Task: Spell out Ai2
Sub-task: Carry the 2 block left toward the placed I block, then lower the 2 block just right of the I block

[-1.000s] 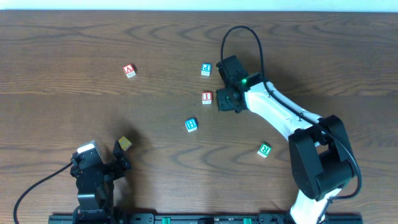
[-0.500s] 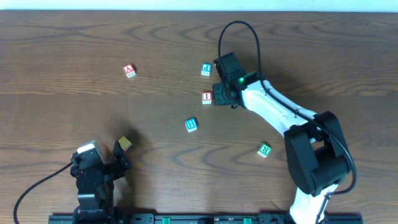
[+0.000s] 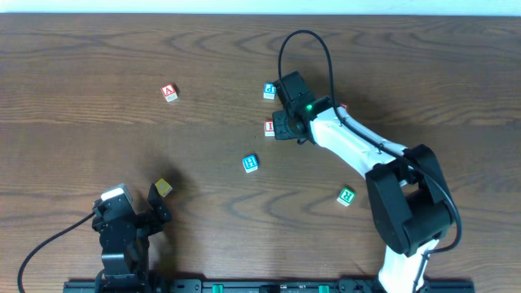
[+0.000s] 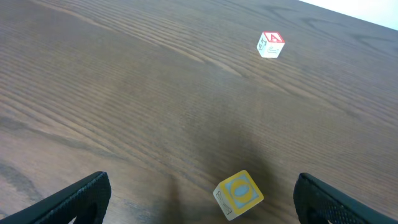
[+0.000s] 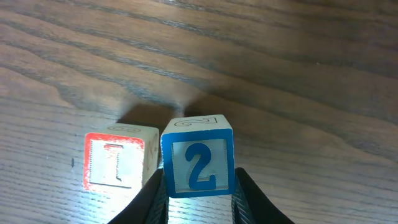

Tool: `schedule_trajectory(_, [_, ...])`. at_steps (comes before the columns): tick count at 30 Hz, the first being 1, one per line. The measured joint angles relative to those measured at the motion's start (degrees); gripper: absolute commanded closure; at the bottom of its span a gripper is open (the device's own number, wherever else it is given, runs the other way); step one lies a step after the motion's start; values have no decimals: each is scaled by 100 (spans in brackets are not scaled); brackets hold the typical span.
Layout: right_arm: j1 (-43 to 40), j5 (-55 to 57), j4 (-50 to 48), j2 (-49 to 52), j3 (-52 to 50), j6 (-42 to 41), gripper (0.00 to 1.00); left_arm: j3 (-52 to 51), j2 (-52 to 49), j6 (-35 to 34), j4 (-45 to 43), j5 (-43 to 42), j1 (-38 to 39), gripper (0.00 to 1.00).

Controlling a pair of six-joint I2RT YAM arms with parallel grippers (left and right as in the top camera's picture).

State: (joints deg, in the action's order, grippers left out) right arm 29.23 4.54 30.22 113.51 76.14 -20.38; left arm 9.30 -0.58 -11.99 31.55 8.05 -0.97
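The blue-faced 2 cube (image 5: 199, 163) sits between the dark fingers of my right gripper (image 5: 199, 194), which is shut on it. It stands right beside the red I cube (image 5: 115, 163), on that cube's right, their near edges about touching. From overhead, my right gripper (image 3: 282, 126) hides the 2 cube and stands against the I cube (image 3: 270, 128). The red A cube (image 3: 169, 93) lies alone far to the left, also showing in the left wrist view as the A cube (image 4: 270, 45). My left gripper (image 3: 134, 205) rests open at the near left edge.
A blue P cube (image 3: 269, 90) lies just behind the I cube, and a blue H cube (image 3: 251, 163) in front of it. A green R cube (image 3: 347, 195) sits at the near right. A yellow cube (image 4: 238, 194) lies on the table just beyond my left fingers without touching them.
My right gripper has moved left with the 2 cube, closing the gap to the I cube. The left arm and the other cubes have not moved.
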Motion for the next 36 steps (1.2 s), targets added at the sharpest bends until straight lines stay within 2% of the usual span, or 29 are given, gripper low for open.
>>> schedule_trajectory(29, [103, 295, 146, 98, 4, -483, 99, 0, 0, 0, 0, 2, 0, 5])
schedule_trajectory(31, [103, 293, 153, 98, 4, -485, 95, 0, 0, 0, -2, 2, 0, 5])
schedule_trajectory(36, [103, 280, 166, 98, 4, -485, 76, 0, 0, 0, 0, 2, 0, 5])
